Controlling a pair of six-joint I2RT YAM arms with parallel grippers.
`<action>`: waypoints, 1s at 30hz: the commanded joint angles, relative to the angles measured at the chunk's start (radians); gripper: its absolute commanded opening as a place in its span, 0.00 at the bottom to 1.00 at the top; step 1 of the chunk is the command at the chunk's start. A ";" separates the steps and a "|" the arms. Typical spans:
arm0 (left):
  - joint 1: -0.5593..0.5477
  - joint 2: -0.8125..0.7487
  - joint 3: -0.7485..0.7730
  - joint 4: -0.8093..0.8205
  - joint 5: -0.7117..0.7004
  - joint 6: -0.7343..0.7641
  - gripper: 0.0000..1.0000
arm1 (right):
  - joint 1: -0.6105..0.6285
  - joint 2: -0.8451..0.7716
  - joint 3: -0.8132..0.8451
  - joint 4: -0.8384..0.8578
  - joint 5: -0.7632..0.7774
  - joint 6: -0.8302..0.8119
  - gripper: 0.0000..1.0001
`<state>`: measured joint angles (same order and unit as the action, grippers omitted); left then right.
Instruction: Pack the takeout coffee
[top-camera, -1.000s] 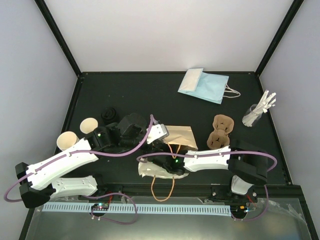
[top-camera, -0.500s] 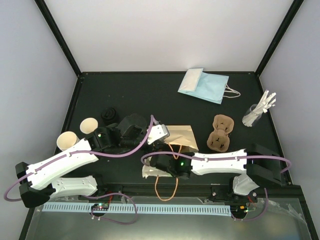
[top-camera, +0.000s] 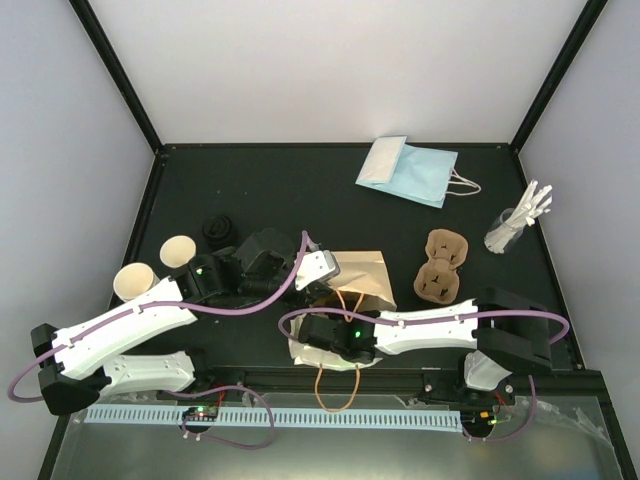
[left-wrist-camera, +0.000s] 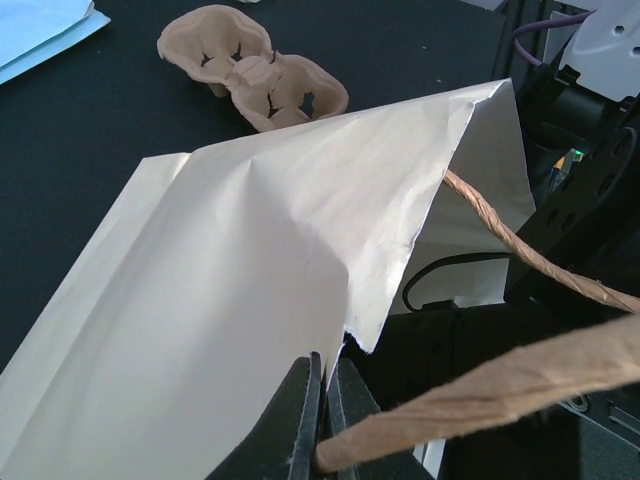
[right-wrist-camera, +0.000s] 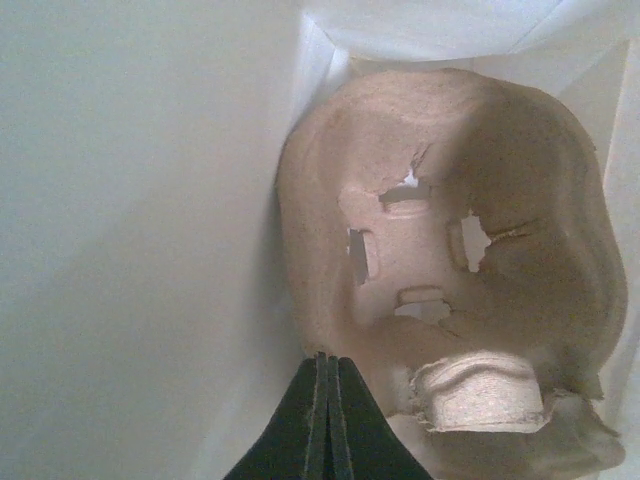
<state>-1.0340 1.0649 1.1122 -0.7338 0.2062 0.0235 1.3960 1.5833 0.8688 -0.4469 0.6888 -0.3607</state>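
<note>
Black tabletop (top-camera: 300, 195) fills the overhead view between pale walls. A tan paper bag (top-camera: 365, 272) lies at centre, with the left arm (top-camera: 130, 325) reaching it from the lower left and the right arm (top-camera: 430, 325) from the lower right. The takeout coffee (top-camera: 218, 232) sits left of centre, apart from the bag, and only its black lid shows. Two lidless cups (top-camera: 178, 250) stand at its lower left, and a pulp carrier (top-camera: 442, 265) lies right of the bag. At the left wrist view's bottom centre, the left gripper (left-wrist-camera: 323, 375) pinches the bag's rim beside the twisted paper handle (left-wrist-camera: 480, 395). In the right wrist view the right gripper (right-wrist-camera: 324, 362) has its jaws pressed together on nothing, between white paper walls, its tip just beside another pulp carrier (right-wrist-camera: 440, 250).
</note>
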 joint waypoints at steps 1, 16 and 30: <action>-0.005 0.005 0.000 -0.034 0.013 -0.022 0.02 | -0.004 0.006 -0.004 0.035 0.038 -0.015 0.01; -0.016 -0.009 -0.006 -0.034 0.021 -0.021 0.01 | -0.088 0.022 0.012 0.147 0.102 -0.118 0.01; -0.029 -0.016 -0.013 -0.026 0.022 -0.027 0.02 | -0.138 0.133 -0.002 0.305 0.179 -0.188 0.01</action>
<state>-1.0386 1.0641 1.1034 -0.7349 0.1688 0.0235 1.2930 1.6928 0.8726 -0.2054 0.8211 -0.5228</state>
